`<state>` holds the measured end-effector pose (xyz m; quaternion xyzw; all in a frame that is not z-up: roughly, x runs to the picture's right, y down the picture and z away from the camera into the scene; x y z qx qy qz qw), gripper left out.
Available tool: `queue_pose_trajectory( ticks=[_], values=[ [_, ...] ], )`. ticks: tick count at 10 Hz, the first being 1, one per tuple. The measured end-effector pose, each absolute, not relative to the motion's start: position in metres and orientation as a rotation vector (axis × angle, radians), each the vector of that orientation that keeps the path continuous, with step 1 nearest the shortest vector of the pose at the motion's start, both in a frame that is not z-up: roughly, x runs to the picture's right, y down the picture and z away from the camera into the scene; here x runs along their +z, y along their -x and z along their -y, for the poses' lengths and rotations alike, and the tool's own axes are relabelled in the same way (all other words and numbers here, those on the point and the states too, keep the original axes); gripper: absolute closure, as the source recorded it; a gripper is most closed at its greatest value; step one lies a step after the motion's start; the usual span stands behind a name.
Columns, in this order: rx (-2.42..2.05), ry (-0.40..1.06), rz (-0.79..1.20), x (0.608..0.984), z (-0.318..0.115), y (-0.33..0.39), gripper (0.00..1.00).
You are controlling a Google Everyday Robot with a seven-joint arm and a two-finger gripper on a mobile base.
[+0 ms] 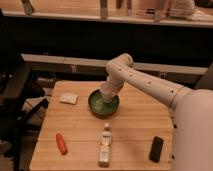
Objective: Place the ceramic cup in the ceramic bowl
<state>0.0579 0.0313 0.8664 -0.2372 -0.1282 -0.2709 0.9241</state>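
The ceramic bowl [93,106], round and green with a dark rim, sits at the middle back of the wooden table [135,127]. My white arm comes in from the right and bends down over it. My gripper [106,95] hangs over the bowl's middle, reaching into its mouth. I cannot make out the ceramic cup as separate from the pale gripper end; it is hidden or blends into it.
A flat white packet [68,98] lies left of the bowl. Near the front edge are an orange stick-shaped object [61,143], a pale labelled bottle [104,145] lying down, and a black object [156,149]. A dark chair [15,95] stands left of the table.
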Motion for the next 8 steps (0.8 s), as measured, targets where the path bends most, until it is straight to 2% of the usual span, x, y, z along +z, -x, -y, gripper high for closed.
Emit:
queue_pose_trajectory(
  ticks=[3, 5, 6, 8],
  values=[
    [-0.556, 0.486, 0.265, 0.8678, -0.0315, -0.0583, 0.66],
    [-0.557, 0.486, 0.263, 0.869, -0.0317, -0.0596, 0.71],
    [-0.556, 0.487, 0.264, 0.8694, -0.0322, -0.0601, 0.66],
    [-0.556, 0.488, 0.267, 0.8701, -0.0325, -0.0595, 0.48]
  ],
)
